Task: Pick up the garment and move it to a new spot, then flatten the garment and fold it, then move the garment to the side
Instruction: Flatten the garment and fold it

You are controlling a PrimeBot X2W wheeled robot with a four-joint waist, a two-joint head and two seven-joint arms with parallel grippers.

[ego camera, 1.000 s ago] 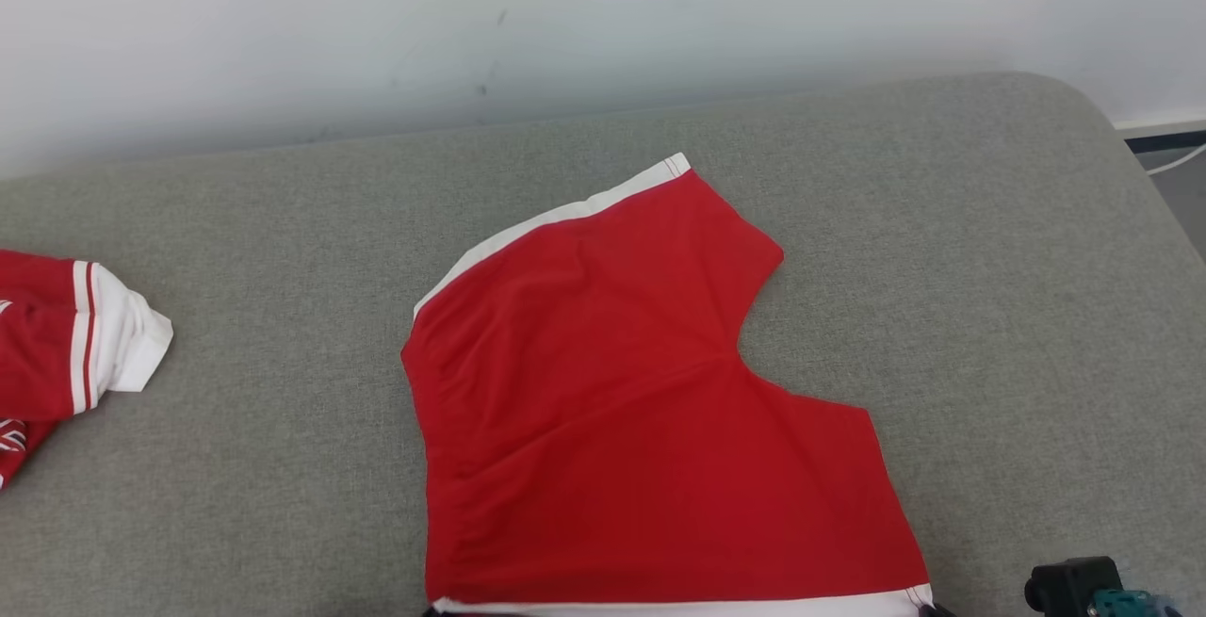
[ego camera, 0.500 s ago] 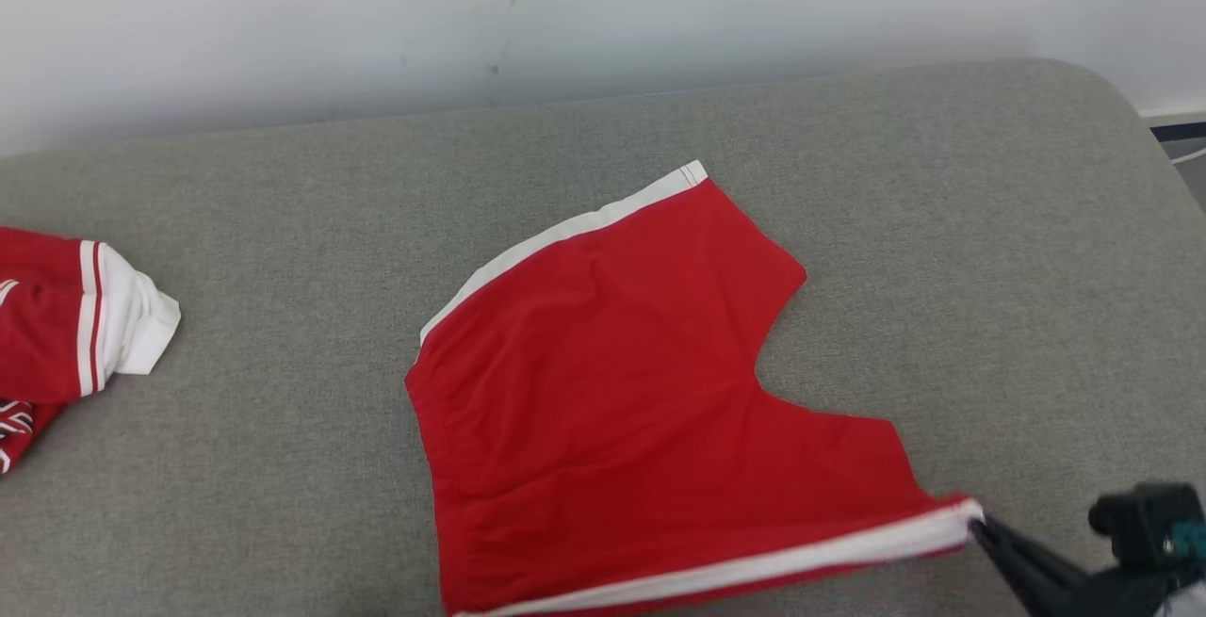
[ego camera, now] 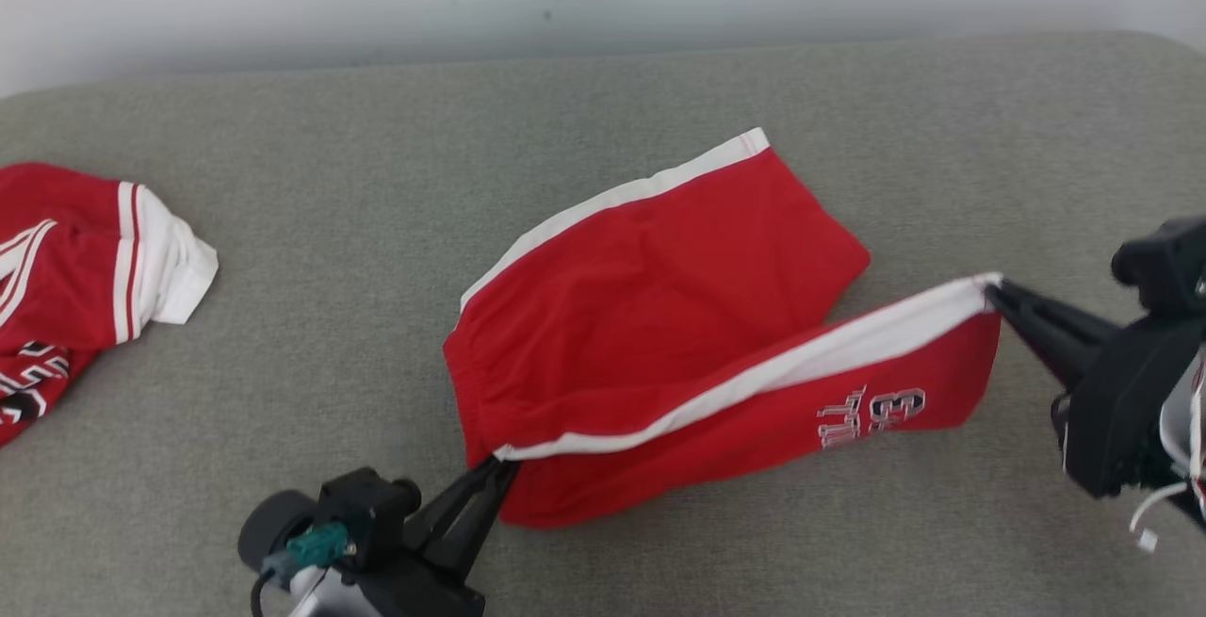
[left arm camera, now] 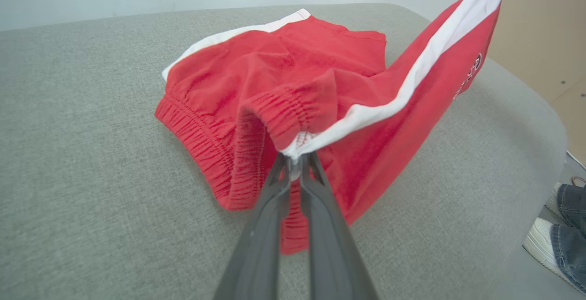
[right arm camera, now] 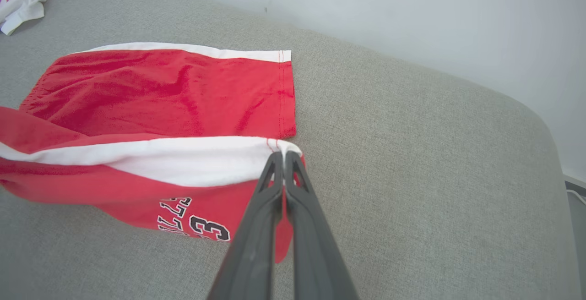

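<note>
Moved: near leg of the red shorts (ego camera: 660,287) is rising off the grey cushion (ego camera: 311,334); a second ago I was seeing it flat.
Left gripper (ego camera: 504,468): I'm clamping the waistband corner.
Right gripper (ego camera: 995,289): I'm pinching the hem corner, white stripe stretching between.
Far leg: lying flat mid-cushion.

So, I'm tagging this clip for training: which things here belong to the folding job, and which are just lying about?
In the job:
- shorts
- left end effector, shut on their waistband
- right end effector, shut on a leg hem
- cushion, the work surface

Lying about:
- red top, far left
- a person's shoe
</note>
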